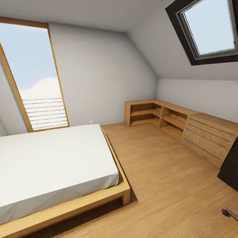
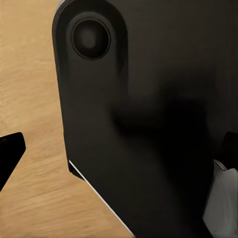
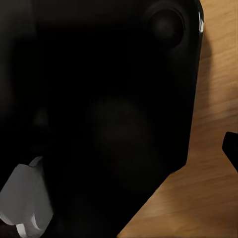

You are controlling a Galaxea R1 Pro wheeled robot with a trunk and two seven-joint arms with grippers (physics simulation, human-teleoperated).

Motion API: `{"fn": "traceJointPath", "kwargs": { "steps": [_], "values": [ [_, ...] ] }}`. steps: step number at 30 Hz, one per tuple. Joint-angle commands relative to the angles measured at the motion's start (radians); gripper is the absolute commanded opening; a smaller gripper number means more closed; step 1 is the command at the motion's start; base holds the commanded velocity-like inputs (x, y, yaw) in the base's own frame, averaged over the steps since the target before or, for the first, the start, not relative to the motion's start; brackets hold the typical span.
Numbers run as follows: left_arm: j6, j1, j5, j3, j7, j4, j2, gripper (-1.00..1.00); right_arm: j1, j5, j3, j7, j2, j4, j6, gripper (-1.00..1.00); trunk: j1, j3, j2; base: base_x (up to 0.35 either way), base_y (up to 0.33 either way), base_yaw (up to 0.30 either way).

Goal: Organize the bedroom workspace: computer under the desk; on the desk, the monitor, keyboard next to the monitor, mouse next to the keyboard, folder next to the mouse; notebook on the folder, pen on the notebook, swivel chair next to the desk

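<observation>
I am in the bedroom, looking over its light wood floor [image 1: 165, 185] toward sloped grey walls. A chrome leg with a dark caster [image 1: 229, 213] pokes in at the lower right and looks like part of the swivel chair's base. A glossy dark cabinet corner [image 1: 230, 168] shows at the right edge; I cannot tell whether it belongs to the desk. In the left wrist view my left gripper [image 2: 119, 153] is open, one black fingertip [image 2: 10, 151] far to one side, over my own black body and the floor. My right gripper [image 3: 119, 153] is likewise open and holds nothing.
A low wooden bed [image 1: 53, 165] with a white mattress takes up the left half. A light wooden shelf unit [image 1: 152, 114] and dresser [image 1: 208, 137] run along the right wall. A tall window [image 1: 36, 76] and a skylight [image 1: 211, 26] are set in the walls.
</observation>
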Motion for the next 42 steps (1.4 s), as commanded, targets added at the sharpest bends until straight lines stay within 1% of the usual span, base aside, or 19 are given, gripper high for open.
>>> {"fn": "traceJointPath", "kwargs": {
  "steps": [1, 8, 9, 12, 14, 15, 17, 19, 22, 23, 25, 27, 29, 30, 31, 32, 34, 35, 42],
  "values": [
    [0.002, 0.0, -0.001, 0.0, 0.0, -0.001, 0.0, 1.0, -0.001, -0.001, -0.001, -0.001, 0.0, 0.0, 0.002, 1.0, -0.004, 0.002, 0.007, 0.0, 0.0, -0.039],
    [0.001, 0.0, 0.0, 0.001, 0.001, -0.002, 0.0, 1.0, -0.001, 0.002, 0.001, -0.001, -0.001, -0.001, 0.0, 1.0, -0.031, 0.024, 0.056, 0.0, 0.0, -0.007],
    [0.0, 0.0, 0.004, 0.003, -0.005, -0.035, 0.0, 1.0, -0.001, 0.003, 0.001, -0.001, -0.002, -0.032, -0.04, 1.0, -0.035, 0.027, 0.063, 0.0, 0.0, 0.0],
    [-0.001, 0.0, 0.004, 0.002, -0.006, -0.091, 0.0, 1.0, -0.001, 0.004, 0.0, -0.001, -0.001, -0.075, -0.126, 1.0, -0.042, 0.033, 0.077, 0.0, 0.0, 0.0],
    [-0.002, 0.0, 0.003, 0.001, -0.005, -0.169, 0.002, 1.0, -0.001, 0.002, -0.001, -0.002, -0.001, -0.143, -0.311, 1.0, -0.042, 0.033, 0.077, 0.0, 0.0, 0.0],
    [-0.012, 0.0, 0.003, 0.001, -0.002, -0.394, 0.002, 1.0, 0.0, 0.001, -0.002, -0.002, -0.002, -0.258, -0.507, 1.0, -0.042, 0.033, 0.077, 0.0, 0.0, 0.0],
    [-0.016, 0.0, 0.004, 0.001, -0.001, -0.479, -0.001, 1.0, -0.001, 0.002, -0.003, -0.003, -0.003, -0.346, -0.544, 1.0, -0.042, 0.033, 0.077, 0.0, 0.0, 0.0],
    [-0.017, -0.001, 0.005, 0.002, 0.0, -0.557, -0.009, 1.0, -0.003, -0.001, -0.006, -0.014, -0.006, -0.422, -0.559, 1.0, -0.05, 0.04, 0.091, 0.0, 0.0, 0.0],
    [-0.019, -0.001, 0.009, 0.002, 0.001, -0.617, -0.014, 1.0, -0.025, -0.01, -0.013, -0.038, -0.009, -0.467, -0.566, 1.0, -0.061, 0.049, 0.112, 0.0, 0.0, 0.0],
    [-0.02, -0.001, 0.019, 0.002, 0.002, -0.634, -0.015, 1.0, -0.039, -0.014, -0.016, -0.047, -0.01, -0.477, -0.568, 1.0, -0.065, 0.052, 0.119, 0.0, 0.0, 0.0],
    [-0.033, 0.0, 0.045, 0.003, 0.001, -0.65, -0.017, 1.0, -0.058, -0.019, -0.017, -0.056, -0.009, -0.485, -0.572, 1.0, -0.065, 0.052, 0.119, 0.0, 0.0, 0.0],
    [-0.058, 0.0, 0.057, 0.004, 0.0, -0.652, -0.016, 1.0, -0.065, -0.02, -0.018, -0.059, -0.007, -0.488, -0.582, 1.0, -0.065, 0.052, 0.119, 0.0, 0.0, 0.0],
    [-0.131, 0.0, 0.066, 0.006, -0.001, -0.617, -0.013, 1.0, -0.07, -0.019, -0.018, -0.062, -0.007, -0.487, -0.614, 1.0, -0.065, 0.052, 0.119, 0.0, 0.0, 0.0],
    [-0.178, 0.0, 0.067, 0.006, 0.0, -0.589, -0.012, 1.0, -0.071, -0.019, -0.018, -0.062, -0.008, -0.482, -0.627, 1.0, -0.065, 0.052, 0.119, 0.0, 0.0, 0.0],
    [-0.324, 0.0, 0.07, 0.007, 0.003, -0.493, -0.005, 1.0, -0.072, -0.019, -0.019, -0.063, -0.016, -0.467, -0.651, 1.0, -0.065, 0.052, 0.119, 0.0, 0.0, -0.165],
    [-0.356, 0.0, 0.07, 0.008, 0.003, -0.472, -0.001, 1.0, -0.072, -0.019, -0.019, -0.063, -0.02, -0.459, -0.653, 1.0, -0.065, 0.052, 0.119, 0.0, 0.0, -0.203],
    [-0.391, 0.0, 0.072, 0.014, 0.003, -0.454, 0.002, 1.0, -0.072, -0.02, -0.019, -0.062, -0.024, -0.44, -0.655, 1.0, -0.065, 0.052, 0.119, 0.0, 0.0, -0.231],
    [-0.415, 0.0, 0.076, 0.025, 0.003, -0.442, 0.002, 1.0, -0.073, -0.019, -0.019, -0.062, -0.026, -0.419, -0.657, 1.0, -0.065, 0.052, 0.119, 0.0, 0.0, -0.276],
    [-0.459, 0.0, 0.08, 0.041, 0.004, -0.444, 0.003, 1.0, -0.073, -0.019, -0.017, -0.058, -0.026, -0.399, -0.657, 1.0, -0.065, 0.052, 0.119, 0.0, 0.0, -0.294]
  ]
}}
